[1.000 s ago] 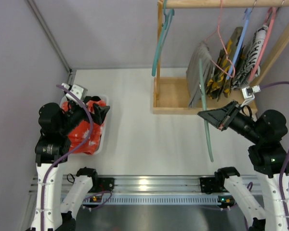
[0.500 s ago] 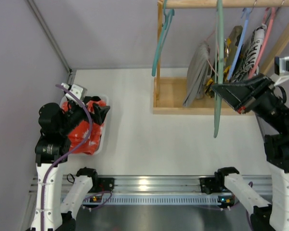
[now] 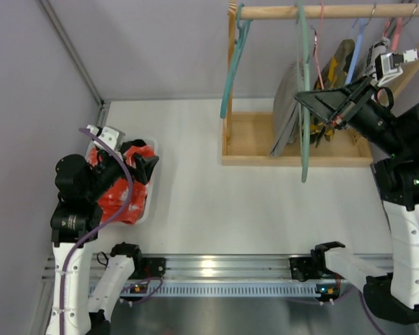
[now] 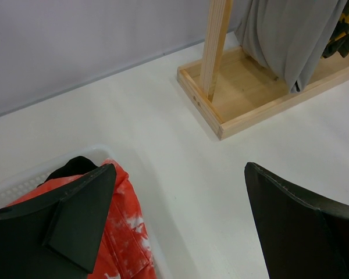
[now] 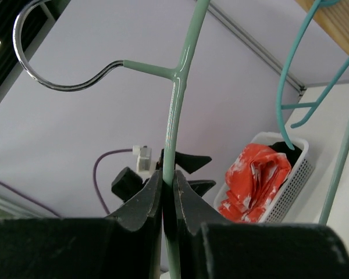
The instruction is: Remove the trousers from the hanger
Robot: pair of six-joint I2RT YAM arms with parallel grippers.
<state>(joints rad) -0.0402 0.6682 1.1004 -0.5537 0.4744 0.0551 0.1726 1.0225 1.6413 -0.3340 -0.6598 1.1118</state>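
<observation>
My right gripper [image 3: 302, 97] is shut on the stem of a bare pale green hanger [image 3: 304, 132], just below its metal hook [image 5: 58, 81]. In the top view the hanger hangs upright and its top reaches the wooden rod [image 3: 342, 10]. In the right wrist view the jaws pinch the green stem [image 5: 177, 104] tight, the gripper [image 5: 168, 181] raised. The red trousers [image 3: 119, 190] lie bunched in a white basket [image 3: 149, 204] at the left. My left gripper [image 3: 145, 165] hovers open over that basket, empty, with the trousers [image 4: 122, 232] under its left finger.
The wooden rack's base [image 3: 251, 143] and post [image 4: 216, 46] stand at the back right. A teal hanger [image 3: 232, 63], a grey garment [image 3: 286, 105] and yellow-black and striped clothes [image 3: 332, 77] on blue and pink hangers hang from the rod.
My right arm has lifted the upright green hanger higher, up to the rod. The left arm has barely shifted.
</observation>
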